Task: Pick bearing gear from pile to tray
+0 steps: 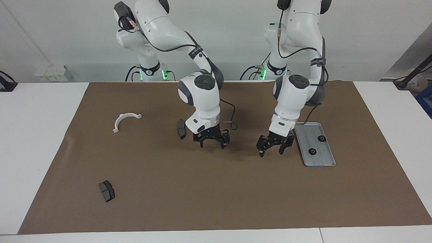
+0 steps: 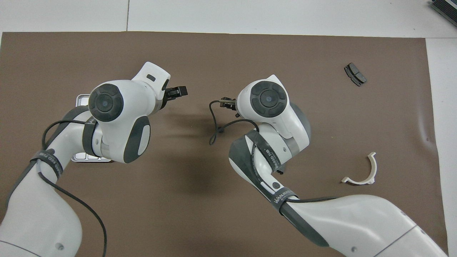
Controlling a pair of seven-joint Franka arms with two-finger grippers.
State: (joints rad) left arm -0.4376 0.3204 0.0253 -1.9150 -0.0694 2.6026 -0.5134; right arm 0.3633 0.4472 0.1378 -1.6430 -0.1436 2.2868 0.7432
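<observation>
Left gripper (image 1: 271, 151): jaws apart and empty, low over the brown mat (image 1: 216, 195), just beside the tray (image 1: 305, 135).
Right gripper (image 1: 212, 143): jaws apart, holding nothing, over mid-mat beside a brake pad (image 1: 181, 129).
Bearing gears: one bearing gear (image 1: 321, 138) and a second bearing gear (image 1: 313, 152) lying in the tray, apart from each other.
Pile: second brake pad (image 1: 107, 190) and white half-ring bracket (image 1: 125, 120) toward the right arm's end of the table (image 1: 40, 135); one loose gear visible by the right gripper's cable.
Advice: check under both grippers for a hidden gear before descending; approach straight down, jaws centred on the gear.
</observation>
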